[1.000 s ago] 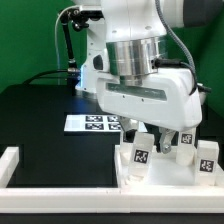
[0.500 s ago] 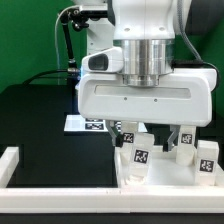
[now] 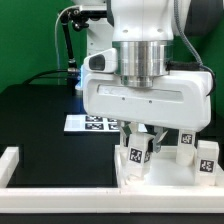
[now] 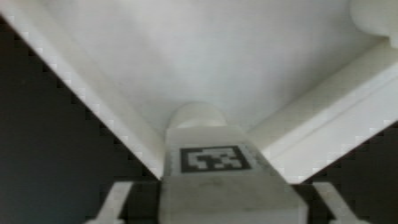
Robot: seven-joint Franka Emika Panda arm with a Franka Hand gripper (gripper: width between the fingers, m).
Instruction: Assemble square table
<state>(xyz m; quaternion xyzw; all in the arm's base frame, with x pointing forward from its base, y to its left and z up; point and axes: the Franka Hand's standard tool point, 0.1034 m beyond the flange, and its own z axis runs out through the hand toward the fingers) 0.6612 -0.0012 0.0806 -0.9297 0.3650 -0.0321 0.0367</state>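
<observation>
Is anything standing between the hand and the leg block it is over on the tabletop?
Nothing visible does. In the wrist view the tagged leg block stands directly between the hand's fingers, with only bare white tabletop beyond it. In the exterior view the hand sits right at that leg; other legs stand aside.

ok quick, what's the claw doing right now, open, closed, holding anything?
Claw: its fingers sit on either side of a tagged leg block standing on the square table; it is clamped on the block.
</observation>
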